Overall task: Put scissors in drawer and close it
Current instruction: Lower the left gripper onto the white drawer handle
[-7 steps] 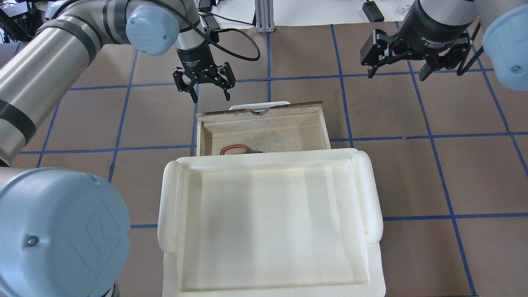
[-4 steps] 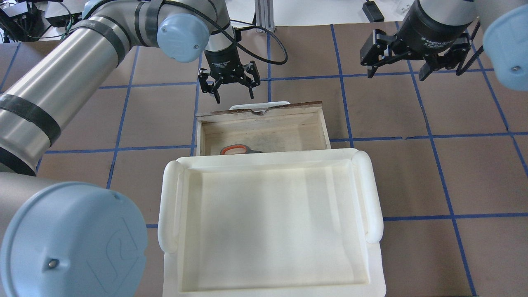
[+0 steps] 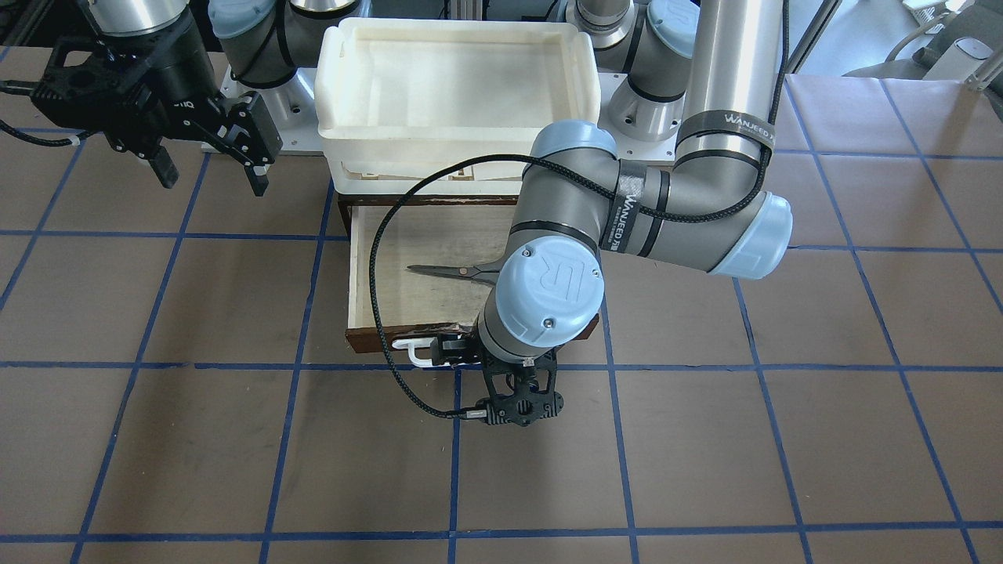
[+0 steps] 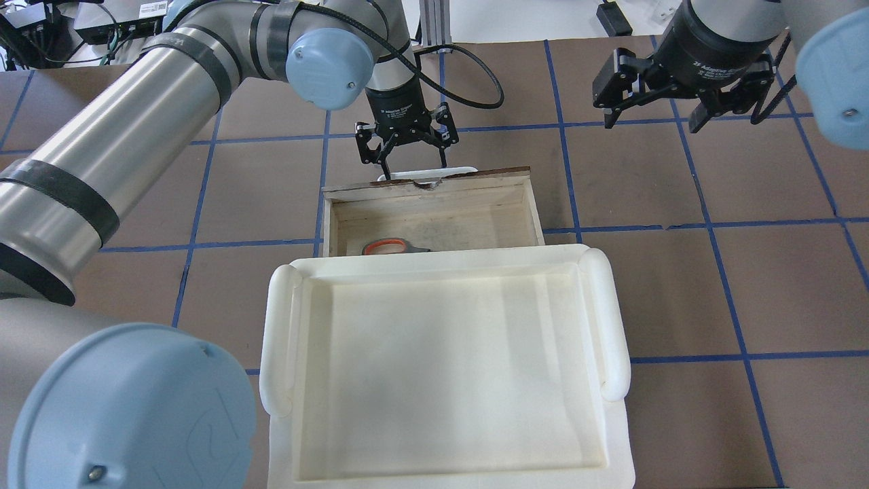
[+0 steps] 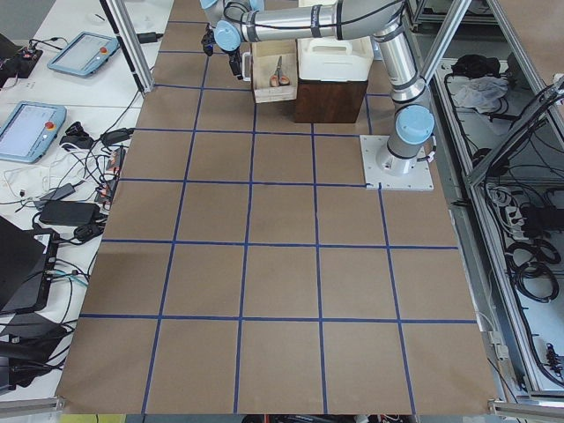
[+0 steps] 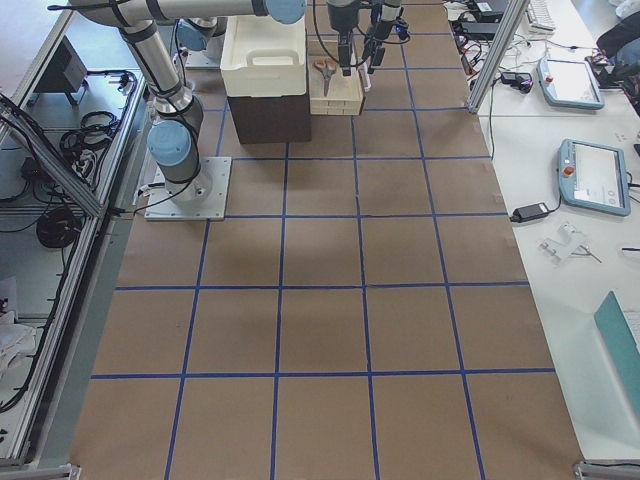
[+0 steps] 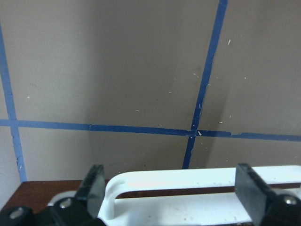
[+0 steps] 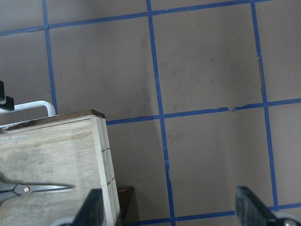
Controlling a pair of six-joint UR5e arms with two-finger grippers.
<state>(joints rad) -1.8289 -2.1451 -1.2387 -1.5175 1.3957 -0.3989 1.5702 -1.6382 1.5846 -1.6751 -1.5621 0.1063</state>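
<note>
The scissors (image 4: 390, 246) lie flat inside the open drawer (image 4: 428, 185), near its back, partly hidden under the white tray; their dark blades (image 3: 439, 270) also show from the front. My left gripper (image 4: 413, 163) hangs open just beyond the drawer's front, its fingers (image 7: 94, 188) on either side of the white bar handle (image 7: 188, 176) without closing on it. My right gripper (image 4: 655, 121) is open and empty, high over the table to the drawer's right. Its wrist view looks down on the drawer's corner and the scissors (image 8: 33, 188).
A large white plastic tray (image 4: 441, 265) sits on top of the dark cabinet, overhanging the rear of the drawer. The brown table with blue tape grid (image 4: 679, 285) surrounds it. My left arm's elbow (image 3: 650, 219) hovers beyond the drawer's left side.
My left gripper has swung right from the drawer's left front corner and come to the white handle. The right arm, drawer and scissors have not moved.
</note>
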